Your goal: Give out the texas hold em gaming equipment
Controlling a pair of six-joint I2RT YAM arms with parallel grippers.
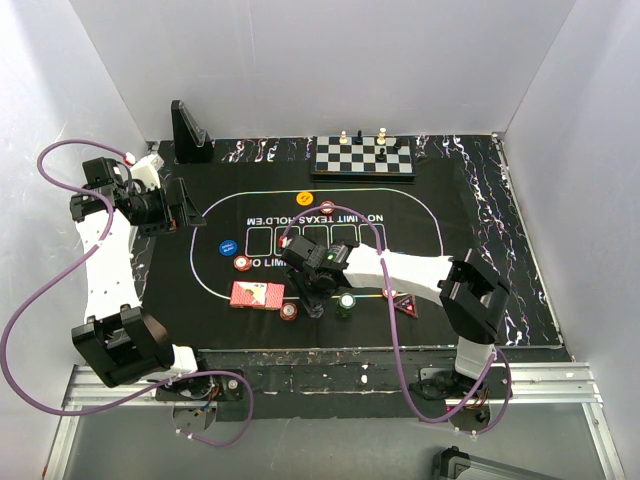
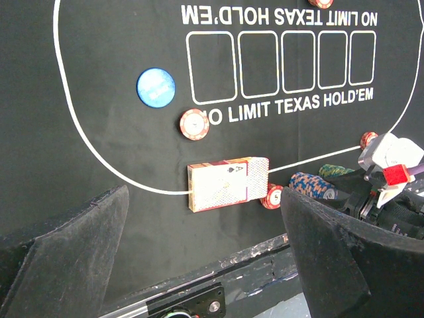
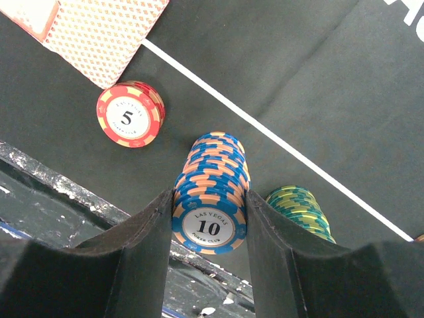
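Your right pincer [image 3: 209, 202] is clamped on the blue chip stack [image 3: 211, 173], with one finger pressed against each side and the top chip reading 10. The stack stands on the black mat [image 3: 311, 99], on the near side of the white line. In the right wrist view, a green chip stack [image 3: 301, 209] sits just beside it on the right. A red chip [image 3: 129, 114] marked 5 lies near it on the left, close to a corner of the deck of cards [image 3: 99, 33]. Your left pincer [image 1: 185, 208] hangs over the left end of the surface with its jaws wide apart and holds nothing. Farther up the mat lie a single blue chip [image 2: 156, 87] and a red-and-white chip [image 2: 195, 124].
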